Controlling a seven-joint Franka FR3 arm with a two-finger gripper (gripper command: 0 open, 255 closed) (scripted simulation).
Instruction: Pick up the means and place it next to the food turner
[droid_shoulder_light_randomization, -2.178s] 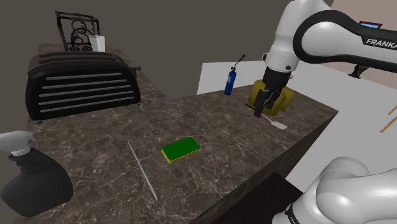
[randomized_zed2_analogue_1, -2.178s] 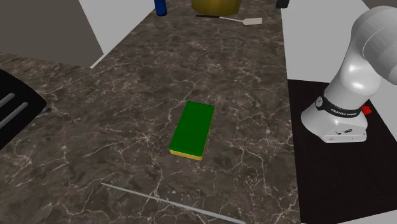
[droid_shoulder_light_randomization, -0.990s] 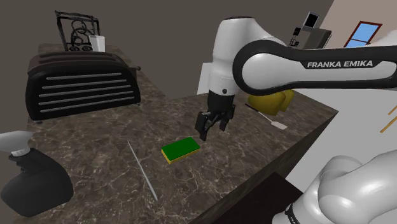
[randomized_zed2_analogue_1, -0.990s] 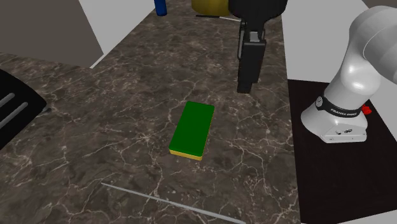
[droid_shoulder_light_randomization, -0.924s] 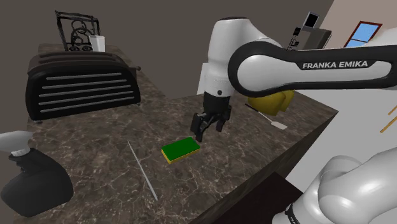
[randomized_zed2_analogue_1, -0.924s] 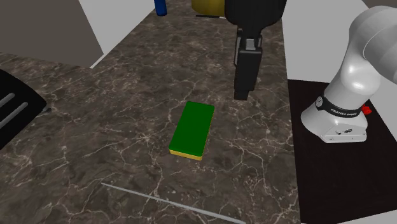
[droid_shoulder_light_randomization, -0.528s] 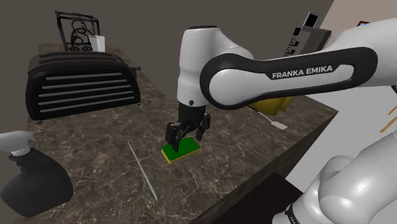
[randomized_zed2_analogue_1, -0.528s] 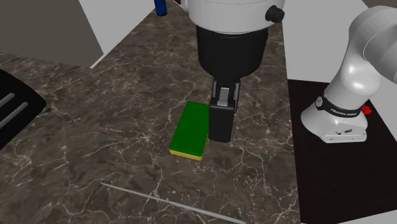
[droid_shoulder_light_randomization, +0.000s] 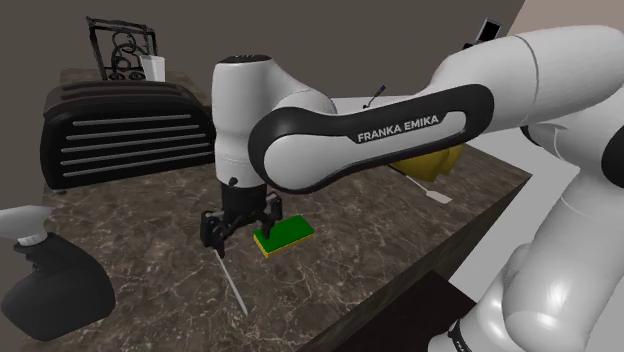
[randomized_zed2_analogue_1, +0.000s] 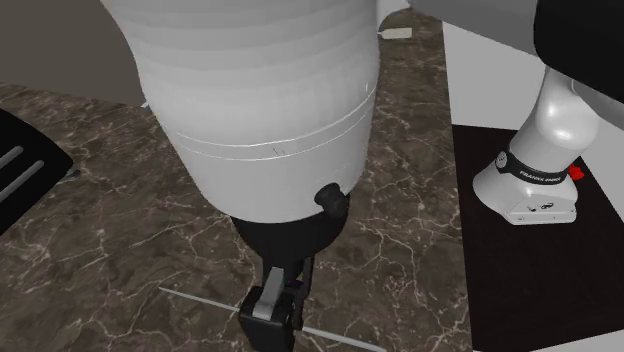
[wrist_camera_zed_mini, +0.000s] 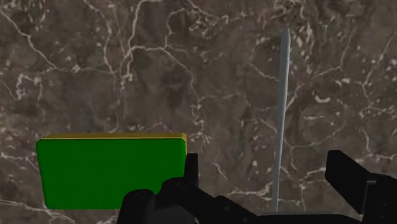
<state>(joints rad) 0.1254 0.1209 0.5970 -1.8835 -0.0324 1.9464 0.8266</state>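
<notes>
A thin grey rod (droid_shoulder_light_randomization: 228, 272) lies flat on the dark marble counter (droid_shoulder_light_randomization: 150, 215), also seen as the rod (wrist_camera_zed_mini: 281, 121) and the rod (randomized_zed2_analogue_1: 198, 299). My gripper (droid_shoulder_light_randomization: 238, 228) hangs open just above its far half, as the shoulder view shows it, and the rod runs between the two fingers (wrist_camera_zed_mini: 351, 181) without touching them. My gripper (wrist_camera_zed_mini: 273, 184) holds nothing. A green sponge with a yellow base (droid_shoulder_light_randomization: 288, 235) lies right beside the gripper, the sponge (wrist_camera_zed_mini: 109, 172). The white food turner (droid_shoulder_light_randomization: 434, 194) lies far off at the shoulder view's right, by a yellow pot (droid_shoulder_light_randomization: 437, 160).
A black toaster (droid_shoulder_light_randomization: 128, 130) stands at the back of the counter, with a black wire rack behind it. A dark rounded object (droid_shoulder_light_randomization: 48, 272) sits at the shoulder view's lower left. The counter edge (droid_shoulder_light_randomization: 400, 275) drops off toward the stand. The arm's base (randomized_zed2_analogue_1: 530, 185) stands beside the counter.
The arm swept from the yellow pot across the counter, passed over the green sponge, and now hovers over the grey rod. The fingers stayed open; nothing was taken hold of.
</notes>
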